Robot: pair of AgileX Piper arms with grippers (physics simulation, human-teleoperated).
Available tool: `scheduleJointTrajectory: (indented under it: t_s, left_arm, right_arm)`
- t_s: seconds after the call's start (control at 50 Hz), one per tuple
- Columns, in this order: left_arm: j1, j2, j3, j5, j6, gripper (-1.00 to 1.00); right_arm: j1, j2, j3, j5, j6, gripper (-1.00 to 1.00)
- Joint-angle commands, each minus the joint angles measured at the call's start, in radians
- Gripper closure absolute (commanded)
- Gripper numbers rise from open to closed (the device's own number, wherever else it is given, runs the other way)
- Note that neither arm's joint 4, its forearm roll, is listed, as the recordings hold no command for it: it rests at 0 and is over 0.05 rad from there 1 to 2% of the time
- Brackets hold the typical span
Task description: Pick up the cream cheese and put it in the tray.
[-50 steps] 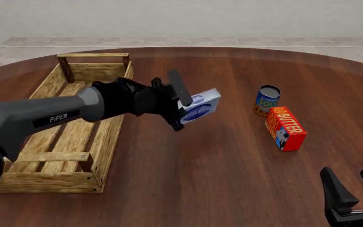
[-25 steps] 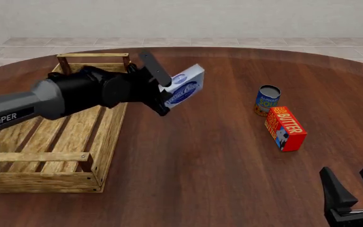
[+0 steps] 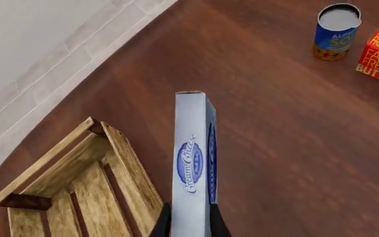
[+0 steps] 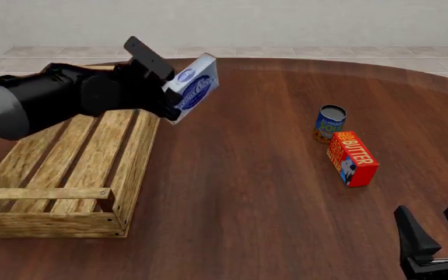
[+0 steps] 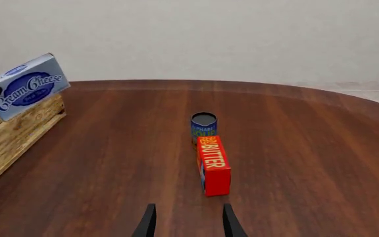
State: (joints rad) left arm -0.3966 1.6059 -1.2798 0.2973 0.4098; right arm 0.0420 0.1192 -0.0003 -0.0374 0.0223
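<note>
My left gripper is shut on the cream cheese, a pale blue-and-white box with a dark blue oval logo, held tilted in the air over the far right corner of the tray. The left wrist view shows the cream cheese edge-on between the fingers, beside the tray's corner. In the right wrist view the cream cheese hangs above the tray. At the near right my right gripper stands open and holds nothing; its fingers show in its own view.
A small blue can stands on the wooden table right of centre, with a red-orange butter box lying just in front of it. Both also appear in the right wrist view, can and butter box.
The left arm has lifted the cream cheese and carried it left and away, from the table's middle to above the tray's far right corner. My right gripper has stayed still.
</note>
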Motion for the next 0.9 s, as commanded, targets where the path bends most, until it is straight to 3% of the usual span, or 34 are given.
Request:
scheduleJointTrajectory:
  t_s: [0.02,0.1,0.2,0.4,0.46,0.74,0.9]
  left_arm:
    - [0.081,-0.041,0.025,-0.003,-0.025,1.0]
    - [0.085,-0.087,0.054,-0.003,-0.006,1.0]
    - [0.141,-0.081,0.026,0.022,-0.048,1.0]
    - [0.198,-0.115,0.075,0.012,-0.043,1.0]
    - [0.251,-0.095,0.066,0.007,-0.053,1.0]
    - [0.394,-0.05,0.135,-0.052,0.004,1.0]
    - [0.415,-0.024,0.158,-0.089,0.004,1.0]
  right_arm:
    - [-0.001,0.007,0.0,-0.007,-0.001,-1.0]
    - [-0.001,0.009,0.0,-0.009,0.0,-1.0]
    - [0.0,0.009,0.0,-0.009,0.0,-1.0]
    - [0.0,0.002,0.0,-0.001,-0.001,-1.0]
    - [0.001,-0.002,0.0,0.002,0.0,-1.0]
    - [-0.001,-0.017,0.0,0.016,-0.001,-1.0]
    - [-0.002,0.002,0.0,0.003,-0.004,-1.0]
